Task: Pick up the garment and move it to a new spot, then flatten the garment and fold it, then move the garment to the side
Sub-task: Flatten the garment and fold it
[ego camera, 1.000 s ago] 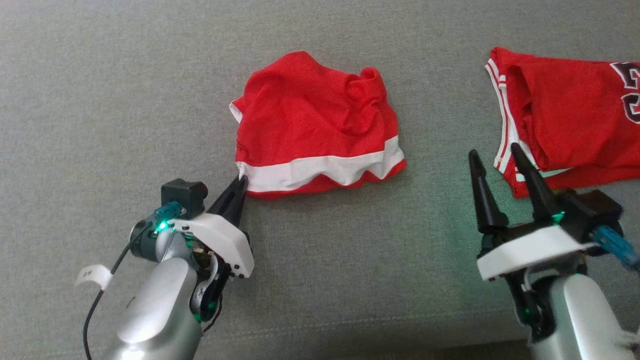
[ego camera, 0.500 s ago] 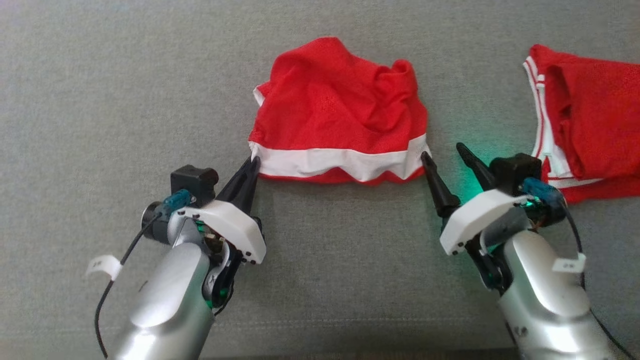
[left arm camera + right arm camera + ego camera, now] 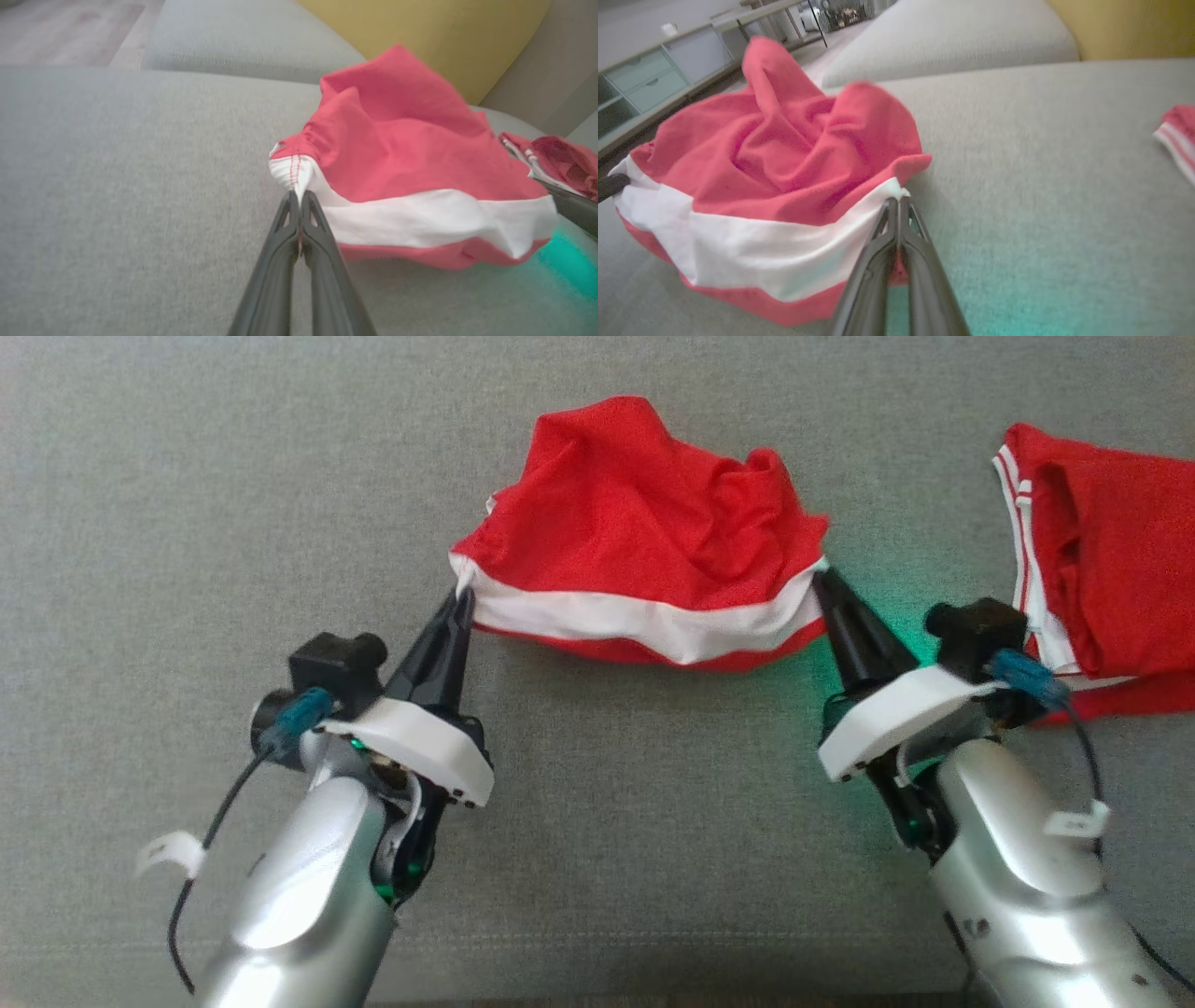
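You've got the grey fabric sofa seat (image 3: 187,504) under both arms, w/ the crumpled red mesh garment with a white band (image 3: 644,513) strung betw. your left gripper (image 3: 459,602) and right gripper (image 3: 823,581), its bulk lying just past the fingertips. A red jersey w/ white stripes (image 3: 1111,551) lies just outboard of the right gripper. Left gripper is pinched tight on the band's left corner, right gripper likewise on the opp. corner.
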